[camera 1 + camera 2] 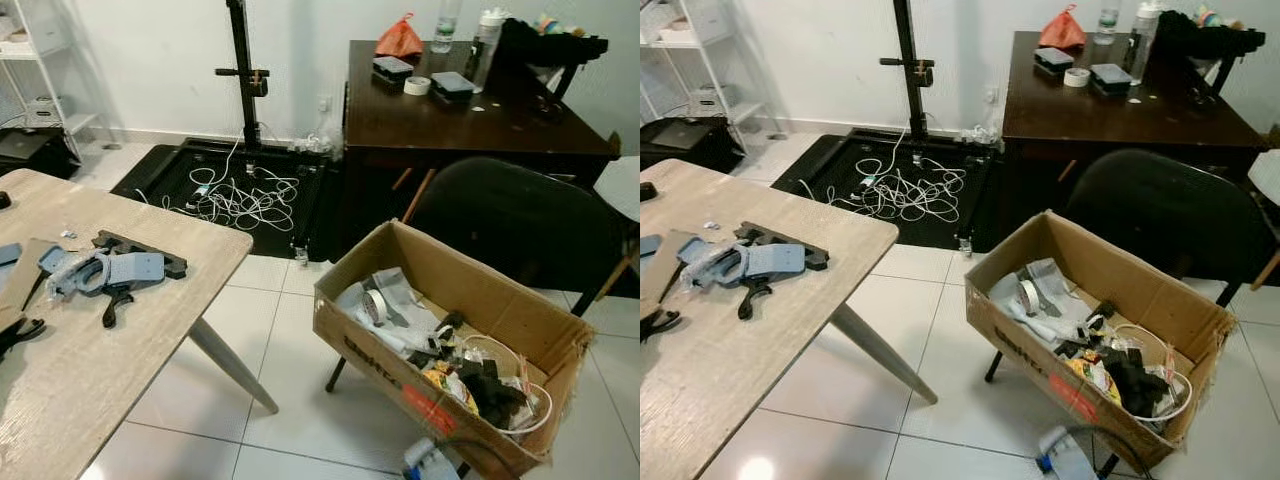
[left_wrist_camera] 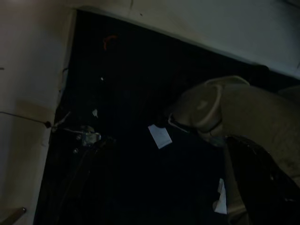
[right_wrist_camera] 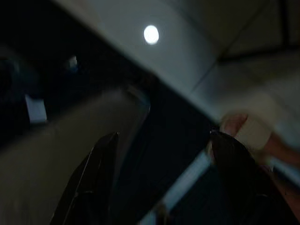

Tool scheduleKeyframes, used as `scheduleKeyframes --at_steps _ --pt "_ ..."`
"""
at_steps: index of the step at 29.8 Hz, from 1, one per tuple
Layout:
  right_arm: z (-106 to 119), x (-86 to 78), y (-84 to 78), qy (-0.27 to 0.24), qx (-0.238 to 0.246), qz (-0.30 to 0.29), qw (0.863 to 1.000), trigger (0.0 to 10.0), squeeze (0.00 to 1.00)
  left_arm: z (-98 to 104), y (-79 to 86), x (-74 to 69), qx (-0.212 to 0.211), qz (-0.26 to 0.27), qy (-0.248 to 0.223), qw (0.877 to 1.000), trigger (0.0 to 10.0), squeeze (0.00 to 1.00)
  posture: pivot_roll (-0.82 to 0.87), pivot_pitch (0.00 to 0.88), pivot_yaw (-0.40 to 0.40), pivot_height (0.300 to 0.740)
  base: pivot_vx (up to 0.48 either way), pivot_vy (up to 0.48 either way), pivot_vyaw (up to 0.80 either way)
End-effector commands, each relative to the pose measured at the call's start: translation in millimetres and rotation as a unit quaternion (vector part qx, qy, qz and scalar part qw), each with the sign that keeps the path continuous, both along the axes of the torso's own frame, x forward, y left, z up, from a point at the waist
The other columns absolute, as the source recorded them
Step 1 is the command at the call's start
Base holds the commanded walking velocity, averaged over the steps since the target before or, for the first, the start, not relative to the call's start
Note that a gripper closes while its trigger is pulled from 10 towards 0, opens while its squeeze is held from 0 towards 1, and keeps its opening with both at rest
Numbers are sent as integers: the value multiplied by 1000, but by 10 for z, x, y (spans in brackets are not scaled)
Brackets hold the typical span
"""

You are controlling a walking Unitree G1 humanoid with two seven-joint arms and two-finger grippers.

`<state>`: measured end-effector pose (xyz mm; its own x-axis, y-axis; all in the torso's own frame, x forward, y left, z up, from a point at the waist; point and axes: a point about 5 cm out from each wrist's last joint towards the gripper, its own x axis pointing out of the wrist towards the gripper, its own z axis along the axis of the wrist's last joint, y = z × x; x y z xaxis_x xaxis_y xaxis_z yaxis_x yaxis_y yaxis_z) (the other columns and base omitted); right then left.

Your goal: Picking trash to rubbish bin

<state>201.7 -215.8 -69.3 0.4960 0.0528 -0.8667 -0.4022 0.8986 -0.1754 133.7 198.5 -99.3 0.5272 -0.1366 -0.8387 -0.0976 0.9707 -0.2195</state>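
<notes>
A brown cardboard box (image 1: 372, 352) serves as the bin, standing open on a black chair at the right. It holds a tape roll (image 1: 375, 306), white paper, black scraps and cable loops. On the wooden table (image 1: 120, 350) at the left lie grey-blue plastic pieces (image 1: 112, 270) and black parts (image 1: 150, 250). My right gripper (image 3: 161, 178) is open in the blurred right wrist view, its two black fingers (image 3: 93, 187) wide apart with nothing between them. A pale blurred object (image 3: 251, 132) sits beside one fingertip. The left wrist view is very dark, with a small white scrap (image 2: 160, 136) on a black surface.
A dark desk (image 1: 1120, 110) with bottles, a tape roll and boxes stands at the back right, a black chair (image 1: 1170, 215) before it. White cables (image 1: 245, 200) tangle on a black mat around a black stand (image 1: 242, 70). White floor tiles (image 1: 250, 370) lie between table and box.
</notes>
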Motion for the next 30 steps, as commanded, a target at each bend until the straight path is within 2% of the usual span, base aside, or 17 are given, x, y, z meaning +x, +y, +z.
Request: scheduleKeyframes --at_steps 1,2,3,4,5,6,9,16,24,30 --pt "-149 -314 -72 55 -19 -15 998 10000 0 -50 3 -140 3 2 28 1000 10000 0 -99 201 27 740 0 0 731" --pt "-149 -314 -72 55 -19 -15 998 10000 0 -50 3 -140 3 2 28 1000 10000 0 -99 201 27 740 0 0 731" --pt "-247 -575 -113 93 -29 -19 995 10000 0 -59 3 -157 5 0 37 999 10000 0 -92 203 26 740 -375 0 738" --pt "-247 -575 -113 93 -29 -19 995 10000 0 -59 3 -157 5 0 37 999 10000 0 -92 203 26 740 -375 0 738" --pt "-306 -759 -130 119 -31 -26 992 10000 0 -63 1 -167 5 -3 41 999 10000 0 -93 204 28 740 -480 0 731" --pt "-306 -759 -130 119 -31 -26 992 10000 0 -63 1 -167 5 -3 41 999 10000 0 -93 204 28 740 -480 0 731" --pt "-357 -929 -128 141 -31 -35 989 10000 0 -66 21 -191 7 -2 42 999 10000 0 -94 208 36 740 -320 0 731" --pt "-368 -965 -122 143 -30 -45 988 10000 0 -64 110 -247 17 -9 46 999 10000 0 -89 212 34 740 0 0 729" --pt "-344 -863 -109 125 -35 -38 991 10000 0 -55 153 -246 19 -8 46 999 10000 0 -83 206 31 740 0 0 663" --pt "-339 -848 -114 119 -37 -39 991 10000 0 -54 160 -248 21 -16 47 999 10000 0 -82 201 33 740 0 0 0"
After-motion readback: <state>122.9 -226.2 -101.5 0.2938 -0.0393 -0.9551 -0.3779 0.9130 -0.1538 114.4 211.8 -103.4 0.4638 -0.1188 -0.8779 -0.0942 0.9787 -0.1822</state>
